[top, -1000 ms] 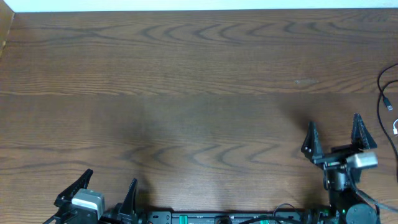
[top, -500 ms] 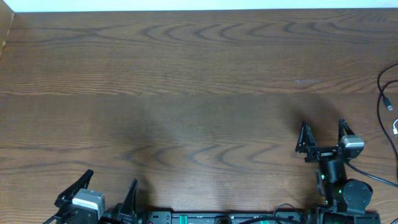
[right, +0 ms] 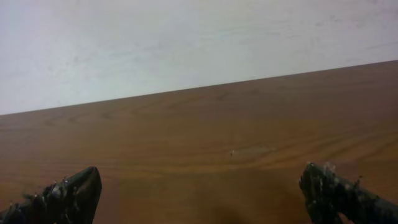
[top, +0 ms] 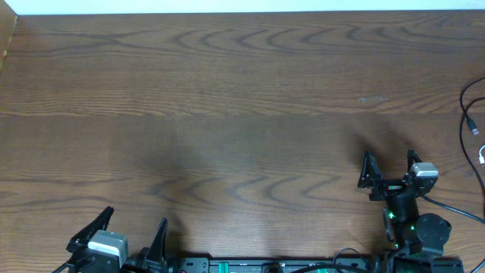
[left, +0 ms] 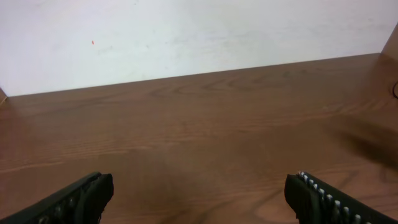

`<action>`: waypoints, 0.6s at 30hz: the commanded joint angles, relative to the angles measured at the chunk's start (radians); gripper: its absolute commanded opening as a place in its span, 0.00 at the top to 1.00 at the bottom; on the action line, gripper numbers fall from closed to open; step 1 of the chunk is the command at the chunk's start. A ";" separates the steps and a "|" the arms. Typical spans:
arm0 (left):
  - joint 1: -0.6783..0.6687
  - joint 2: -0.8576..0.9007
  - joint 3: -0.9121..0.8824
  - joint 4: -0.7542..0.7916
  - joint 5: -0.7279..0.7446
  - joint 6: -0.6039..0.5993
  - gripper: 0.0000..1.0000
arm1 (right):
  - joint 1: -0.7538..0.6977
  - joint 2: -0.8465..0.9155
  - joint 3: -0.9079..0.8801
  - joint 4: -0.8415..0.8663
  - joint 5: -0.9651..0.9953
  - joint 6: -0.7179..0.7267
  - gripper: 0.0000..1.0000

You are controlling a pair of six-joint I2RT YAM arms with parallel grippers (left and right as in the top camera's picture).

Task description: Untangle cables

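Observation:
Thin black cables (top: 468, 114) with small plug ends lie at the far right edge of the table in the overhead view, cut off by the frame; a light plug end (top: 482, 157) shows below them. My right gripper (top: 389, 168) is open and empty, left of the cables and apart from them. My left gripper (top: 130, 227) is open and empty at the front left edge. In the left wrist view (left: 199, 193) and the right wrist view (right: 199, 190) the fingers stand wide apart over bare wood. A dark cable loop just shows at the left wrist view's right edge (left: 395, 90).
The wooden table (top: 227, 114) ends at a white wall at the back. The arm bases and a black rail (top: 273, 265) sit along the front edge. A thicker black wire (top: 455, 212) runs from the right arm toward the right edge.
My right gripper has drawn back toward the front edge and slightly left, staying open. The left arm and the cables have not moved.

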 commanded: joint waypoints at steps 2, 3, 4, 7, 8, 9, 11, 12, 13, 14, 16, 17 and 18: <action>0.004 -0.002 0.003 -0.003 -0.010 0.013 0.06 | 0.005 -0.002 -0.001 -0.007 0.011 0.011 0.01; 0.004 -0.002 0.003 -0.003 -0.010 0.013 0.06 | 0.005 -0.002 -0.001 -0.008 0.011 0.011 0.01; 0.004 -0.002 0.003 -0.003 -0.010 0.013 0.06 | 0.005 -0.002 -0.001 -0.007 0.011 0.011 0.01; 0.004 -0.002 0.003 -0.003 -0.010 0.013 0.06 | 0.005 -0.002 -0.001 -0.008 0.011 0.011 0.01; 0.004 -0.002 0.003 -0.003 -0.010 0.013 0.06 | 0.005 -0.002 -0.001 -0.008 0.011 0.011 0.01; 0.004 -0.002 0.003 -0.003 -0.010 0.013 0.06 | 0.005 -0.002 -0.001 -0.008 0.011 0.011 0.01; 0.004 -0.002 0.003 -0.003 -0.010 0.013 0.06 | 0.005 -0.002 -0.001 -0.007 0.011 0.011 0.01; 0.004 -0.002 0.003 -0.006 -0.010 0.013 0.06 | 0.005 -0.002 -0.001 -0.007 0.011 0.011 0.01; 0.004 -0.002 0.003 -0.008 -0.010 0.013 0.06 | 0.005 -0.002 -0.001 -0.008 0.011 0.011 0.01; 0.004 -0.002 0.003 -0.010 -0.010 0.013 0.06 | 0.005 -0.002 -0.001 -0.007 0.011 0.011 0.01; 0.004 -0.002 0.003 -0.012 -0.010 0.013 0.06 | 0.005 -0.002 -0.001 -0.008 0.011 0.011 0.01; 0.004 -0.002 0.003 -0.012 -0.010 0.013 0.06 | 0.005 -0.002 -0.001 -0.008 0.011 0.011 0.01; 0.004 -0.002 0.003 -0.012 -0.010 0.013 0.06 | 0.005 -0.002 -0.001 -0.007 0.011 0.011 0.01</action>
